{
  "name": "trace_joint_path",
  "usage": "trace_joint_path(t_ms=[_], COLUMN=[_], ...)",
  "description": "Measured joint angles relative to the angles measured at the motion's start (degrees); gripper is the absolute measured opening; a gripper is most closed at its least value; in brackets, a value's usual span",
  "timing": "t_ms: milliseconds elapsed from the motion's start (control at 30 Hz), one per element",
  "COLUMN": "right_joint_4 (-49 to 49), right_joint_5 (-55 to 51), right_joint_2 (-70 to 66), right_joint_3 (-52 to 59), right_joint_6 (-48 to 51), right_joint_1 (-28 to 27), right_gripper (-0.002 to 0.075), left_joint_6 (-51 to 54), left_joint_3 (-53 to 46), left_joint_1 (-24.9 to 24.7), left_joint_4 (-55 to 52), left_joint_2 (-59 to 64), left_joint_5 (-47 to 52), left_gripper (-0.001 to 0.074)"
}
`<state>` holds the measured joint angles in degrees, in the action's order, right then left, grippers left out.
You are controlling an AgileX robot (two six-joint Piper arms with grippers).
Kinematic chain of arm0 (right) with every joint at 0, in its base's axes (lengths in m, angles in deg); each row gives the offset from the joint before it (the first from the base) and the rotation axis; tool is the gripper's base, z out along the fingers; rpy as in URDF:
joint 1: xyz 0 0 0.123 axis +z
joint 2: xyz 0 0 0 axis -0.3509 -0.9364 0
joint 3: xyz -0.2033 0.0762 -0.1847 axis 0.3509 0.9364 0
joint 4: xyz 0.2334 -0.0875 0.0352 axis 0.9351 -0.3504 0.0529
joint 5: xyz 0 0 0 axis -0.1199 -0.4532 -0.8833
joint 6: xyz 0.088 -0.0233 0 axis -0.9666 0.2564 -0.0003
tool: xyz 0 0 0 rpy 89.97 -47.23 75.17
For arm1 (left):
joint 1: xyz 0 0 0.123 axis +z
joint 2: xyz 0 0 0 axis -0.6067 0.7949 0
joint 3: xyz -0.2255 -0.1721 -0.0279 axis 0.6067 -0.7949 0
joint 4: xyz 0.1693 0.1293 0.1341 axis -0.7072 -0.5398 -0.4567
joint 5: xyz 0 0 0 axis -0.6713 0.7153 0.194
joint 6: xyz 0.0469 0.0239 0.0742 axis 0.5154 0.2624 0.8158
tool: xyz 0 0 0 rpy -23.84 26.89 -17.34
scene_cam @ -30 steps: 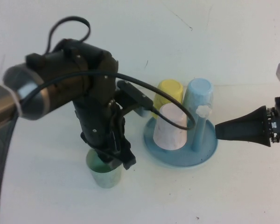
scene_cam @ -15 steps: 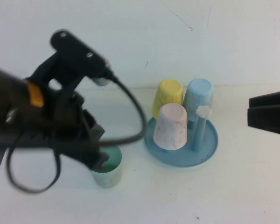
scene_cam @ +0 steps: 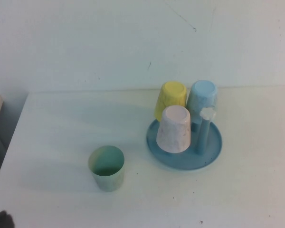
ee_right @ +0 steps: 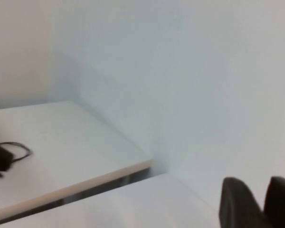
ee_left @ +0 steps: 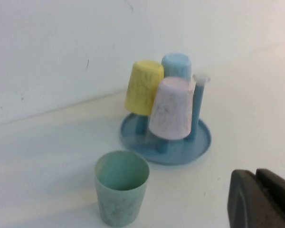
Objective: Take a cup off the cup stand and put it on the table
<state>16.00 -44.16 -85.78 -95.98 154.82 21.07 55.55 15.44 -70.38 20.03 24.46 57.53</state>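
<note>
The mint-green cup [scene_cam: 106, 167] stands upright, mouth up, on the white table [scene_cam: 52, 123], left of the blue cup stand [scene_cam: 213, 149]. It also shows in the left wrist view [ee_left: 121, 187], in front of the stand [ee_left: 202, 142]. My left gripper [ee_left: 255, 173] is shut and empty, held back from the cup and clear of it. My right gripper [ee_right: 262, 183] is mostly shut and empty, facing a white wall away from the stand. Only the tip of my left gripper shows in the high view.
On the stand hang a yellow cup [scene_cam: 171, 97], a light blue cup [scene_cam: 203, 95] and a pinkish-white cup [scene_cam: 175, 128], all upside down. One peg with a white knob [scene_cam: 206, 114] is bare. A dark bit of arm [scene_cam: 0, 221] shows at the front left corner.
My left arm has let go of the mint-green cup and pulled back almost out of the high view. The right arm has drawn out of that view. The cup stays standing on the table.
</note>
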Motion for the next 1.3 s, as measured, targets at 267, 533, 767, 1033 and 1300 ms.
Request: trace_joint_path(t_ms=[267,533,767,1033,1300], right_joint_4=[4.42,7.43,7.97,7.97,7.86], right_joint_5=[9.97,12.70,12.96,13.31,21.40], right_joint_2=[11.63,13.39,13.39,13.39,13.39], right_joint_3=[12.69,20.69,21.71,21.79,23.57], right_joint_6=[3.79,4.83,4.96,4.98,4.49], right_joint_1=[0.00,0.00,0.00,0.00,0.00], right_gripper=[0.0134,0.0134,0.0134,0.0134,0.0132], left_joint_6=[-4.44,-4.80,-4.93,-5.03,-5.03], left_joint_3=[-5.49,-5.74,-5.93,-6.16,-6.16], left_joint_1=[0.00,0.00,0.00,0.00,0.00], left_joint_4=[-0.53,0.56,0.66,0.66,0.80], left_joint_2=[-11.73,-10.27,-10.27,-10.27,-10.27], left_joint_5=[2.97,4.38,5.59,5.79,5.79], left_gripper=[-0.0001,-0.0001,-0.0001,-0.0001,-0.0001])
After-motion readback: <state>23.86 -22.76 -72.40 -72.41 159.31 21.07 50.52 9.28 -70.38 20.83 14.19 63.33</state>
